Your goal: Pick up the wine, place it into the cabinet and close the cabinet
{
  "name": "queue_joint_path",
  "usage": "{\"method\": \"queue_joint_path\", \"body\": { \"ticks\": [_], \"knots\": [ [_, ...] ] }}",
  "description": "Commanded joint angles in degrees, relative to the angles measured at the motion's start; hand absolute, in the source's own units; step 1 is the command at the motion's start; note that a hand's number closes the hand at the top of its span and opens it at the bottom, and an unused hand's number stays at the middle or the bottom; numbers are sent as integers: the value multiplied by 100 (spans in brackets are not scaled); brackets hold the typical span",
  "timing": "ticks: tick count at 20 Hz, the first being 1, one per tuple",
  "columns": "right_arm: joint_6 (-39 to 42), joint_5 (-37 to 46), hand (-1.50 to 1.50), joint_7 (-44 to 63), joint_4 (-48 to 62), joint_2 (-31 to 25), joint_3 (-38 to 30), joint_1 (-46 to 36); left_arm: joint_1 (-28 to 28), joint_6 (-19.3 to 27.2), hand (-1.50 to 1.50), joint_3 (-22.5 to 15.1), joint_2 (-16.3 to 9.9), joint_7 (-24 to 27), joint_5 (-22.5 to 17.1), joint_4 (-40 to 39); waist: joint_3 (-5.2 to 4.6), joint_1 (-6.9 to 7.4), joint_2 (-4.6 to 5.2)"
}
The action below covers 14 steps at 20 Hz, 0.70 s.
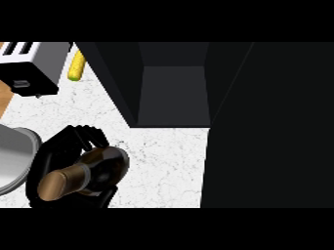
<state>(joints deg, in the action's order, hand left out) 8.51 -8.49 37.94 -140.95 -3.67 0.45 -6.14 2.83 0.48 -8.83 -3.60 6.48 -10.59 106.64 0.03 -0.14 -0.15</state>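
at the far left, is one grey, rounded object, and beside it the left hand (58, 158), black, its fingers curled round one wine bottle (80, 176). the bottle is brown and lies tilted in the grasp, its neck pointing down and left towards the viewer, its dark rounded body further in. it hangs above the white marbled counter (159, 161), left of the cabinet.

judging by its look, the bottle is rigid, smooth and likely slippery, probably heavy for its size and breakable if knocked. the wide body, where the fingers already wrap, seems the safer place to hold, not the narrow neck.

further back on the left sits one toaster (29, 66), black and silver, and just beside it one yellow corn cob (76, 66).

to the right stands one dark cabinet (174, 93), open, its hollow facing the counter, with a large black door panel (278, 127) filling the right side.

the right hand does not show anywhere.
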Motion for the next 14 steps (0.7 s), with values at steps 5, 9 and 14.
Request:
{"method": "queue_joint_path", "body": {
  "ticks": [5, 9, 14],
  "knots": [
    [69, -175, -150, -268, -251, 213, 278, 365, -897, 1078, 150, -968, 352, -987, 295, 342, -1, -16, 8],
    [67, -607, -150, 44, -514, 6, -77, 307, -1348, 1745, 150, -1376, 357, -1271, 349, 350, 0, -29, 7],
    [143, -711, -150, -92, -294, -49, -316, 184, -1947, 2600, 150, -1840, 359, -1500, 452, 205, 1, -27, 7]
  ]
}}
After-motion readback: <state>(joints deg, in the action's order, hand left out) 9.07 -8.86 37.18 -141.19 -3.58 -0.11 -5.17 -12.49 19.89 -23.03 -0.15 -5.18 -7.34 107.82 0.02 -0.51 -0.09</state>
